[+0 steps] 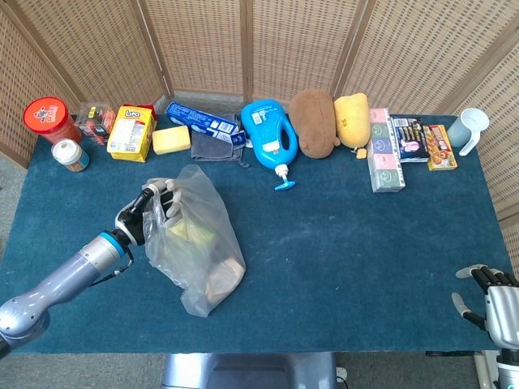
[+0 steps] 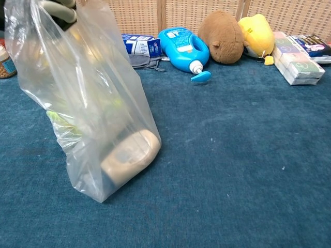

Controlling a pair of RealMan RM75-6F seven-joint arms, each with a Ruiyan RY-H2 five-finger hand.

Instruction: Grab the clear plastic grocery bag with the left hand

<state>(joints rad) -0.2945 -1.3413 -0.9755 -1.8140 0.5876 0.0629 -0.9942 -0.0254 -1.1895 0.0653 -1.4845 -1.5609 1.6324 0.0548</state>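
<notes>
The clear plastic grocery bag stands on the blue table, pulled up tall, with a beige bottle and green and yellow items inside. In the chest view the bag fills the left side and its base still touches the cloth. My left hand grips the bag's top at its upper left; in the chest view only its fingers show at the top edge, wrapped in the plastic. My right hand hangs above the table's lower right corner with fingers apart, holding nothing.
Along the back edge stand a red-lidded jar, a yellow box, a blue detergent bottle, brown and yellow plush toys, flat boxes and a cup. Blue cloth lies open to the bag's right.
</notes>
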